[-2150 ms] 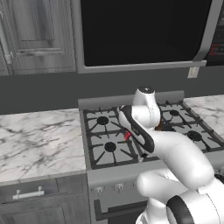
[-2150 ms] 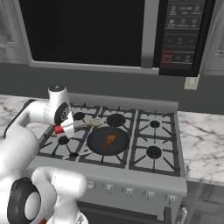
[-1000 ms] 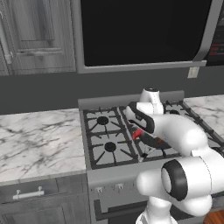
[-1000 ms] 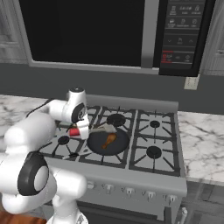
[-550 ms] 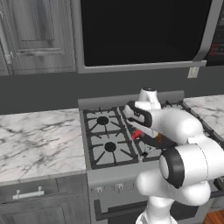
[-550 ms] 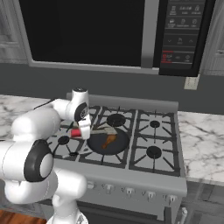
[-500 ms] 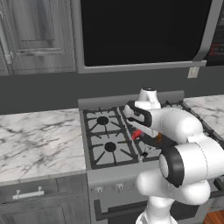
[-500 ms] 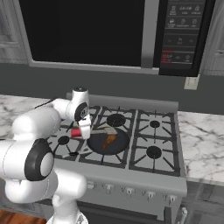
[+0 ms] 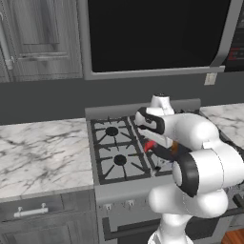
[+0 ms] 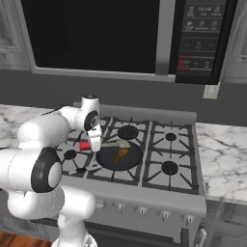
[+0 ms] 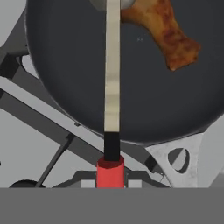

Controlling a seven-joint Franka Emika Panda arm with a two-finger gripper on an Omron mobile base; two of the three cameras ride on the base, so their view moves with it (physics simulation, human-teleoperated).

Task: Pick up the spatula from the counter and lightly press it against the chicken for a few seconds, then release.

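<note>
The jaws are clamped tight on the red handle of the spatula [image 11: 112, 87], whose pale shaft runs straight out ahead of them over the dark pan [image 11: 57, 65]. Its far end reaches the chicken [image 11: 164, 30], which lies ahead and slightly right of the jaws. Whether they touch is unclear.

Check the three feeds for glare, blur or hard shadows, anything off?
Hand view: sharp, flat even light, no glare on the pan, spatula casts no visible shadow, chicken cut off at the top edge. Left base view: soft, microwave door plain black, no reflections. Right base view: equally soft, no glare.
</note>
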